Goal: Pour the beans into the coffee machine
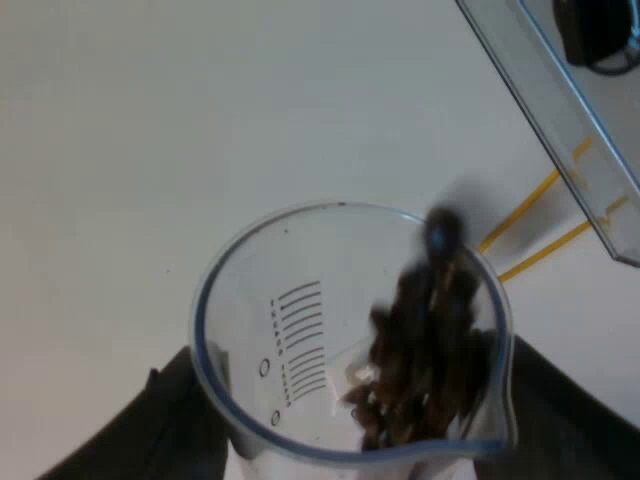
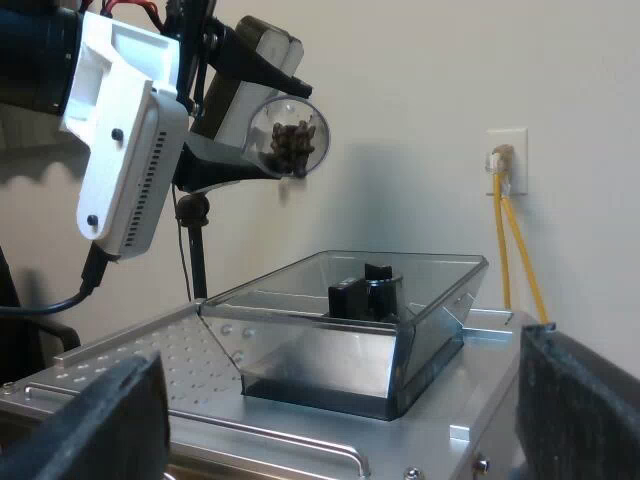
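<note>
Left gripper (image 1: 360, 450) clenched round measuring glass (image 1: 300, 330), tipped for pouring.
Glass held high above the hopper (image 2: 350, 320), mouth sideways so beans (image 1: 420, 350) slide to its lip; hopper looks unfilled. Right gripper (image 2: 340, 420) spread, empty, low beside hopper. Hopper sits on perforated machine top (image 2: 150, 350); plain wall (image 2: 400, 100) and socket (image 2: 507, 150) beyond hopper.

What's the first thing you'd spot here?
The measuring glass, tipped on its side with dark coffee beans lying along its wall, is gripped by the left gripper. It hangs higher than the clear bean hopper on top of the silver espresso machine.
</note>
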`<action>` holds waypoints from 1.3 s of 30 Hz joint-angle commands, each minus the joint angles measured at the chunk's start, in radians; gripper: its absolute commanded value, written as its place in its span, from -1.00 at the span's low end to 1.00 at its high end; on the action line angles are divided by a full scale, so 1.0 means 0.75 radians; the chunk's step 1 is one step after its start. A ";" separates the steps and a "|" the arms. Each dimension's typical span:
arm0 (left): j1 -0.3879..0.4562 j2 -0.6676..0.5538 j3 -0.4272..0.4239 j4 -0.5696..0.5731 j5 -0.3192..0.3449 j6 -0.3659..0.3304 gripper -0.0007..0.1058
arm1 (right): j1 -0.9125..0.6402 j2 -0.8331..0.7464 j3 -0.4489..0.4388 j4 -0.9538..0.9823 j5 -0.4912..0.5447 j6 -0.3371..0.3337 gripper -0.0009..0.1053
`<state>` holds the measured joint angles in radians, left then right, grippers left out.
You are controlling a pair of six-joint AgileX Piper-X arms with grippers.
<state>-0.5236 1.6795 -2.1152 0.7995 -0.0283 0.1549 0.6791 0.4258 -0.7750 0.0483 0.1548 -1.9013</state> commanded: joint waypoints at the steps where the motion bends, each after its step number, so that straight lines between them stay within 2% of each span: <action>1: -0.007 0.001 -0.007 -0.060 0.028 0.010 -0.51 | 0.003 -0.009 -0.015 -0.008 0.010 -0.004 0.37; 6: -0.007 0.001 -0.007 -0.109 0.038 0.013 -0.51 | 0.003 -0.009 -0.015 -0.008 0.010 -0.004 0.37; 17: -0.007 0.001 -0.007 -0.109 0.038 0.155 -0.51 | 0.003 -0.009 -0.015 -0.008 0.010 -0.004 0.37; 21: -0.007 0.001 -0.007 -0.109 0.038 0.168 -0.51 | 0.003 -0.009 -0.015 -0.008 0.010 -0.004 0.37; 23: -0.007 0.001 -0.007 -0.109 0.038 0.227 -0.51 | 0.003 -0.009 -0.015 -0.008 0.010 -0.004 0.37; 25: -0.007 0.001 -0.007 -0.109 0.038 0.245 -0.51 | 0.003 -0.009 -0.015 -0.008 0.010 -0.004 0.37; 26: -0.007 0.001 -0.007 -0.109 0.038 0.321 -0.51 | 0.003 -0.009 -0.015 -0.008 0.010 -0.004 0.37; 27: -0.007 0.001 -0.007 -0.109 0.038 0.336 -0.51 | 0.003 -0.009 -0.015 -0.008 0.010 -0.004 0.37; 29: -0.007 0.001 -0.007 -0.109 0.038 0.431 -0.51 | 0.003 -0.009 -0.015 -0.008 0.010 -0.004 0.37; 32: -0.007 0.001 -0.007 -0.109 0.074 0.512 -0.51 | 0.003 -0.009 -0.015 -0.008 0.010 -0.004 0.37; 39: -0.007 0.001 -0.007 -0.106 0.091 0.524 -0.51 | 0.003 -0.009 -0.015 -0.008 0.010 -0.004 0.37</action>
<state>-0.5236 1.6795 -2.1152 0.7319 0.0342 0.5412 0.6791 0.4258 -0.7750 0.0483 0.1548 -1.9013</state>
